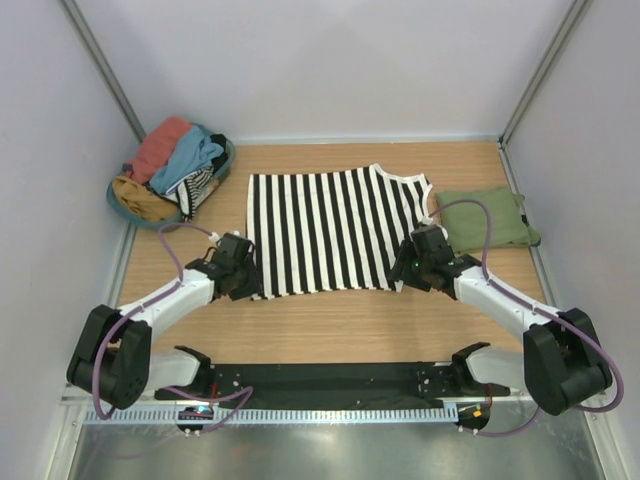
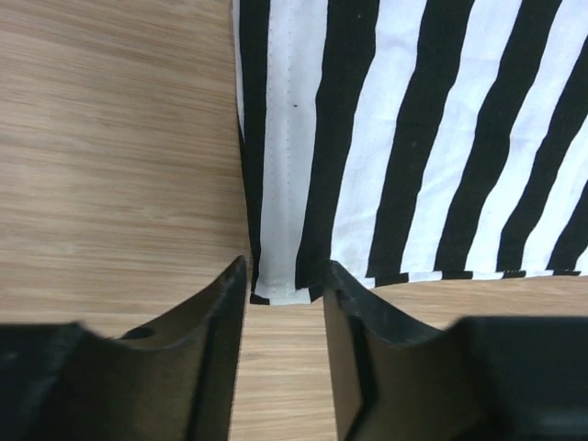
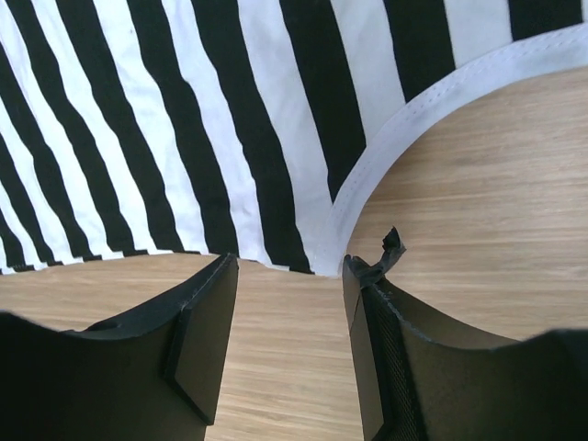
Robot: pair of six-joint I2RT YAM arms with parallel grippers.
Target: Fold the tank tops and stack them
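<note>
Basket (image 1: 118,205) of loose garments sits far left. My left gripper (image 2: 285,276) hovers at the near-left hem corner of the striped tank top (image 1: 335,230), fingers apart, with the corner right at their tips but not pinched. The top lies flat mid-table. My right gripper (image 3: 289,262) is at the near-right edge by the armhole binding, fingers apart too, holding nothing. The olive tank top (image 1: 485,220) sits folded far right. I reckon the striped fold is about to begin. Next I need to pinch both corners and carry them over evenly.
</note>
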